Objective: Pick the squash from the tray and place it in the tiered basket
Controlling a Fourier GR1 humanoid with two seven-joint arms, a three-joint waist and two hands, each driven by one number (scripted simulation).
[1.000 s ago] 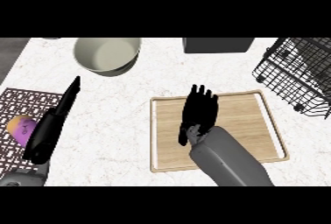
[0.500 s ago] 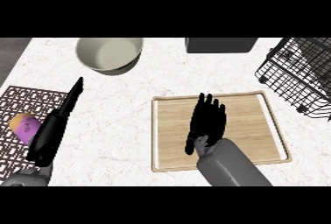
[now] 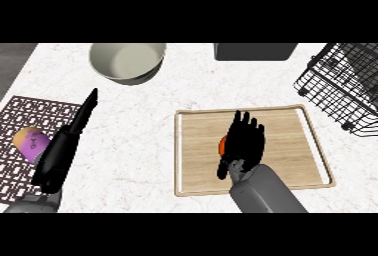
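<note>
The small orange squash (image 3: 222, 144) lay on the pale wooden tray (image 3: 295, 150), mostly hidden under the black right hand (image 3: 244, 140), whose fingers were extended and not yet closed round it. Grasp, lift and transfer to the black wire tiered basket (image 3: 343, 85), well apart at the white marble table's (image 3: 148, 125) far right, remained. The left hand (image 3: 70, 137) rested open-fingered beside a brown lattice mat (image 3: 22, 115). Nothing appeared to obstruct the route.

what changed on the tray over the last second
The right robot hand drew back a little toward the near edge of the tray, and an orange sliver of the squash now shows at its left side; its fingers are straight, not closed on it. The left robot hand, bowl and basket stayed put.
</note>
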